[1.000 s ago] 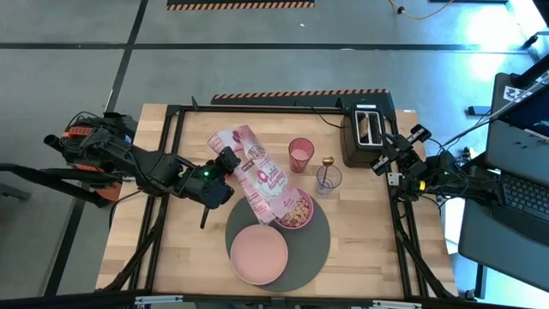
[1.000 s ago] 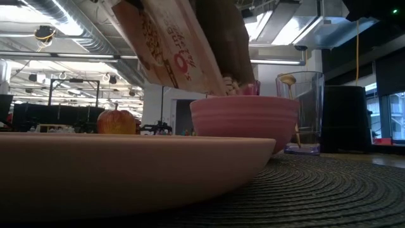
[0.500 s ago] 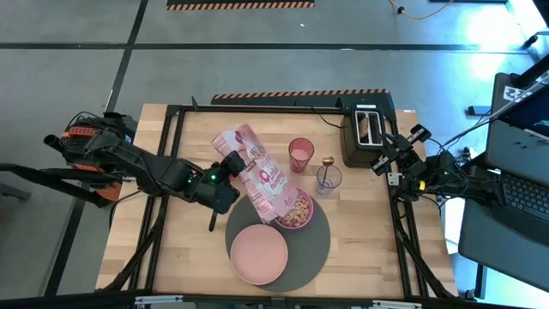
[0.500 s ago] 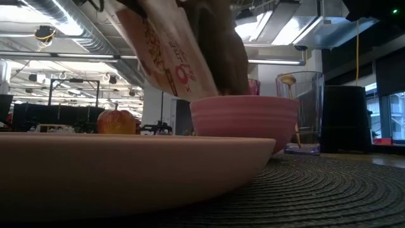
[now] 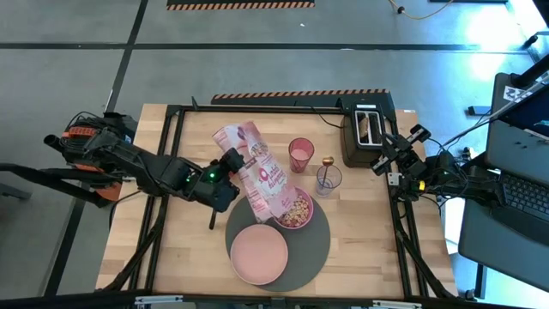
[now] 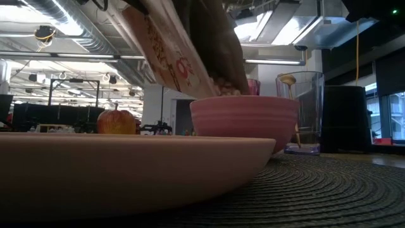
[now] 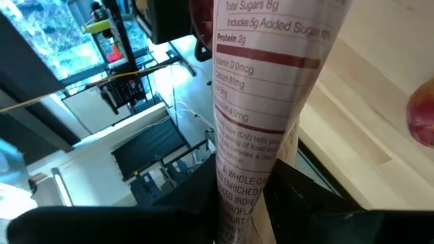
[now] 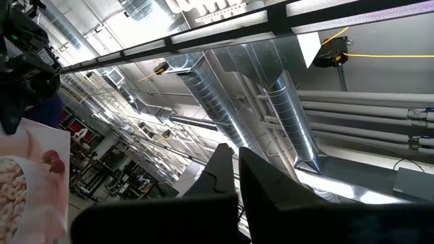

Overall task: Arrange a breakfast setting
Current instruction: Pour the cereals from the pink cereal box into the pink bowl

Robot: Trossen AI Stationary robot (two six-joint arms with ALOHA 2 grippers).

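Observation:
My left gripper (image 5: 232, 167) is shut on the pink-and-white cereal box (image 5: 262, 176), which slants with its open end down over the pink bowl (image 5: 296, 209). The bowl holds cereal and stands on the round dark-grey mat (image 5: 316, 245) beside the larger pink plate (image 5: 259, 253). The pink tumbler (image 5: 301, 154) and the clear glass (image 5: 328, 180), with the small spoon (image 5: 328, 160) in it, stand behind the mat. The red apple (image 6: 117, 120) shows in the low view. My right gripper (image 5: 383, 167) waits shut at the table's right edge, pointing up. My left gripper pinches the cereal box near its closed end, across the printed side panel (image 7: 237, 183), between its two fingers. The fingers come from the table's left side. The box narrows where the fingers (image 7: 291, 196) close on it. It is lifted clear and tilted, mouth (image 6: 228, 82) down over the bowl.
A black toaster (image 5: 367, 129) stands at the table's far right corner, close to my right arm. Bare wood lies at the near left and the near right of the table.
My left gripper has stayed almost in place with the cereal box. The box has rocked over the bowl and now slants more steeply, its mouth staying above the bowl.

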